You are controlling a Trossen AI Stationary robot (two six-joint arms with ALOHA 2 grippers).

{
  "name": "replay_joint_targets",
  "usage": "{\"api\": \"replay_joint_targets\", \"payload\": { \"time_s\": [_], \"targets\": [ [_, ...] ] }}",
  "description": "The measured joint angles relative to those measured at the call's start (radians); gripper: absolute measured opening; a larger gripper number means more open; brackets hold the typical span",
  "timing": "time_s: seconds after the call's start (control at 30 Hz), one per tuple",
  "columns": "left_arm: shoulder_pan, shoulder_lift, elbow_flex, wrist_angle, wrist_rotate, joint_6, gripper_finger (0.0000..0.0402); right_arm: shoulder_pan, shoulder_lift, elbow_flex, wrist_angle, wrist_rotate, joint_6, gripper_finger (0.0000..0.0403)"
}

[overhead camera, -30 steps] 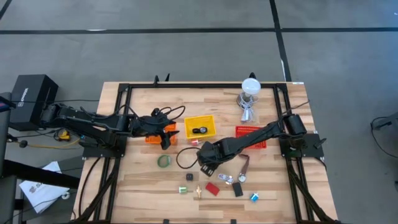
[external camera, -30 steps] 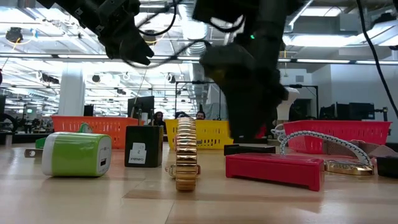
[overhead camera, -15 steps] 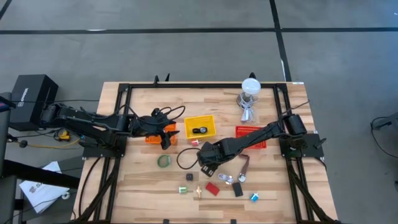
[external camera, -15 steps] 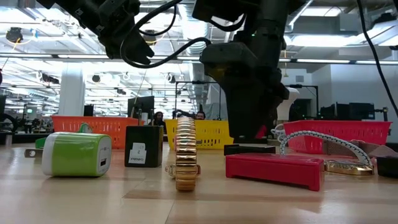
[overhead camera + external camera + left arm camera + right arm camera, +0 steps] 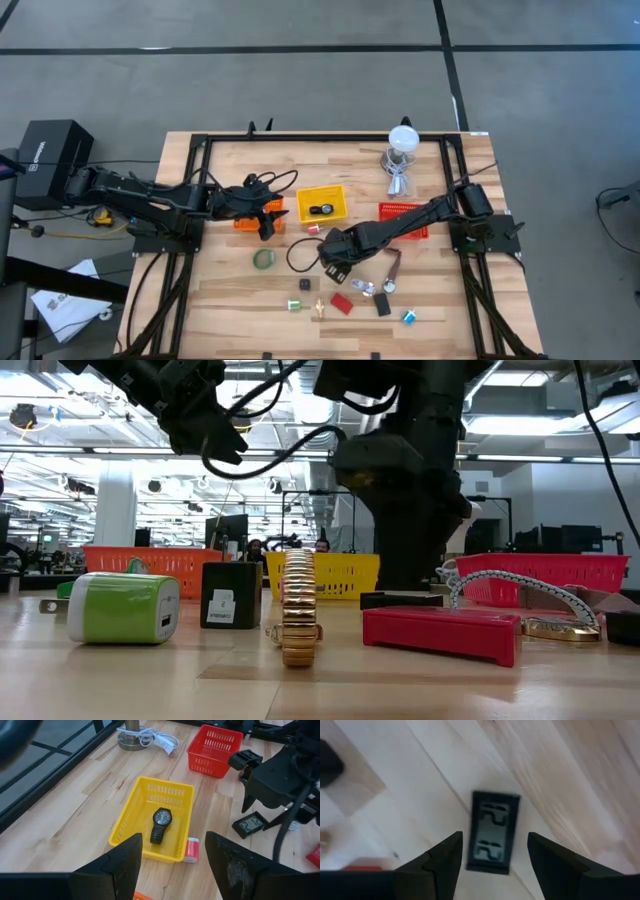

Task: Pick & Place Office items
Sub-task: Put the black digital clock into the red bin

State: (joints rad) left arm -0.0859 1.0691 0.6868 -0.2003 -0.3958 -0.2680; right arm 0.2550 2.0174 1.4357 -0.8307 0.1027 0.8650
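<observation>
The office items lie scattered on the wooden table: a green tape ring (image 5: 263, 259), a red block (image 5: 342, 303), a brown strip (image 5: 393, 268), and small black, silver and blue bits near the front. My right gripper (image 5: 332, 268) points down, open, over a small black digital display (image 5: 492, 837) that lies flat on the table; its fingers stand on either side of the display without touching it. My left gripper (image 5: 268, 222) waits open above the table by the orange bin (image 5: 247, 221), looking toward the yellow bin (image 5: 131, 817), where a black watch (image 5: 161, 825) lies.
A red bin (image 5: 405, 215) stands at the right and a white round-topped stand (image 5: 402, 140) with its cable at the far side. A small pink-and-white piece (image 5: 191, 850) lies beside the yellow bin. A green charger (image 5: 125, 607), a black cube (image 5: 230, 595) and a gold band (image 5: 298, 610) sit near the front edge.
The loose cable beside my right gripper has swayed; both grippers have stayed in place and kept their fingers apart.
</observation>
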Motion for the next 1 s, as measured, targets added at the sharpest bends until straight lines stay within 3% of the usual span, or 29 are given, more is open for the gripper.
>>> {"api": "replay_joint_targets", "payload": {
  "time_s": [0.57,1.0],
  "targets": [
    [0.000,0.000,0.000,0.000,0.000,-0.001,0.0213,0.003,0.003,0.000,0.023,0.034,0.026,0.0214],
    [0.000,0.000,-0.009,0.006,0.000,0.000,0.0213,0.006,0.080,0.005,0.013,-0.021,0.002,0.0214]
  ]
}}
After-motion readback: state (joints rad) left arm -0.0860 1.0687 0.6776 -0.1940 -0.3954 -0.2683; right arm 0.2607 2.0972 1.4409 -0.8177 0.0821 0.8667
